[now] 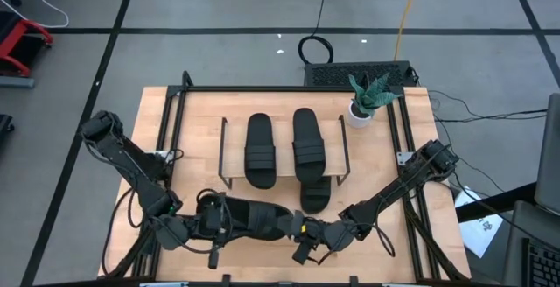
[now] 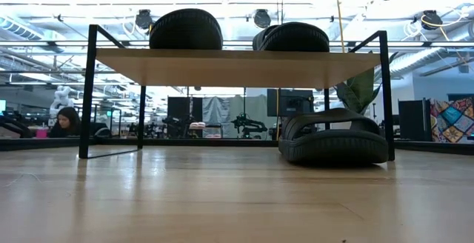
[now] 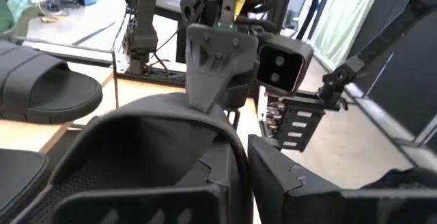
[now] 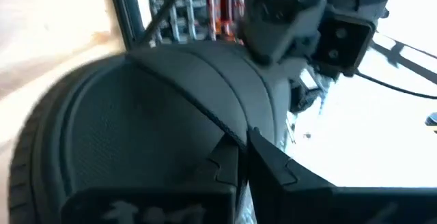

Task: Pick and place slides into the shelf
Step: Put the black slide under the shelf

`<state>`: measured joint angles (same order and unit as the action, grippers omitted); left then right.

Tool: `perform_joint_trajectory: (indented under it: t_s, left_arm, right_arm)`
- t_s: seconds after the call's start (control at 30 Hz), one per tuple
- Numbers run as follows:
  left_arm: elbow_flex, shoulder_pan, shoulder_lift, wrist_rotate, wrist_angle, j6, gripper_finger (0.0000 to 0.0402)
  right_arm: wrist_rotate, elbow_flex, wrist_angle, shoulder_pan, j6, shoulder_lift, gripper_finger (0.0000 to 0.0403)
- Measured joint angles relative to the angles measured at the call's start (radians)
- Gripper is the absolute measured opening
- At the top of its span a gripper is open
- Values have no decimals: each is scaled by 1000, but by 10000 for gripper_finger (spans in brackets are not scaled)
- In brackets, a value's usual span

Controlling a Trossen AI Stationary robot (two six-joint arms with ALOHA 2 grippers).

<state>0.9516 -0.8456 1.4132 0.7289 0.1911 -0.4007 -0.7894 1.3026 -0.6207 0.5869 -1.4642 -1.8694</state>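
Near the table's front edge, a black ribbed-strap slide sandal has both ends hidden by dark grippers.

My tabletop: light wood in a black frame | potted plant: white pot, green leaves, on the far right corner of my tabletop | black cable coil: on the grey floor beyond the far edge | seated person: far off in the room behind | papers: off my right side
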Motion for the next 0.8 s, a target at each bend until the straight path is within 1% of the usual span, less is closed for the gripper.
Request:
perform_joint_trajectory:
  t_s: [0.1, 0.27, 0.47, 0.6, 0.7, 0.8]
  left_arm:
    - [-1, -19, -12, -4, -8, 41, 55]
    - [-2, -56, -56, -25, -11, 96, 97]
    - [-2, -118, -106, -28, -12, 171, 137]
    - [-2, -165, -128, -24, -18, 219, 150]
    - [-2, -194, -137, -2, -25, 224, 154]
    - [-2, -213, -137, 9, -27, 247, 154]
  right_arm:
    - [-109, 4, -14, 28, -21, 0, 2]
    - [-242, 6, -13, 73, -13, 5, 1]
    - [-426, 4, 86, 128, 21, 5, 1]
    - [-434, 3, 143, 170, 101, 5, 1]
    - [-467, 2, 183, 201, 166, 5, 1]
    - [-471, 1, 198, 229, 229, 5, 0]
